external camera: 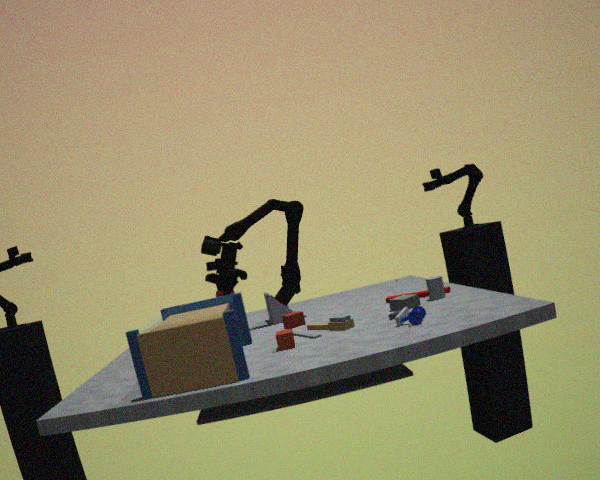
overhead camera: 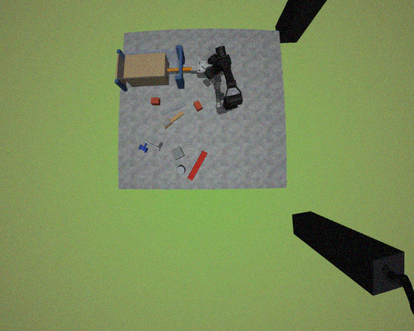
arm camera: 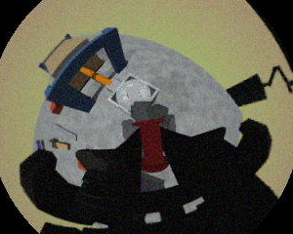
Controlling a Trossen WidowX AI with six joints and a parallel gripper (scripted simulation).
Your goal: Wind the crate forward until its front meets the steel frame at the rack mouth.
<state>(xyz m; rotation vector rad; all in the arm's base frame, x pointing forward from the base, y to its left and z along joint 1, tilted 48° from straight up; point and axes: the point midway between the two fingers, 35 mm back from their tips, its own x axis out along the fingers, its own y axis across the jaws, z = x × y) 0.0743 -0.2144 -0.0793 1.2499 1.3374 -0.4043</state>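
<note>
My gripper [arm camera: 152,141] [external camera: 225,290] is shut on the red grip [arm camera: 151,151] of the winch handle, beside the winch [overhead camera: 201,67] [arm camera: 132,92]. Grey handle parts [arm camera: 148,111] cover the winch's near corner in the wrist view; whether the square key sits in the hole is hidden. In the top view the arm hides the fingers. The tan crate [overhead camera: 146,65] [external camera: 189,356] sits flat in the cubby. An orange strap [overhead camera: 173,69] [arm camera: 95,76] runs from it through the blue frame [overhead camera: 180,56] [arm camera: 118,56] toward the winch. A gap shows between the crate's front and this frame.
Two red blocks [overhead camera: 155,101] [overhead camera: 198,105], a thin grey rod [overhead camera: 173,108] and a tan-handled tool [overhead camera: 174,118] lie near the cubby. A blue-ended tool [overhead camera: 143,147], a grey block [overhead camera: 178,153], a grey cylinder [overhead camera: 181,169] and a red bar [overhead camera: 197,165] lie farther off.
</note>
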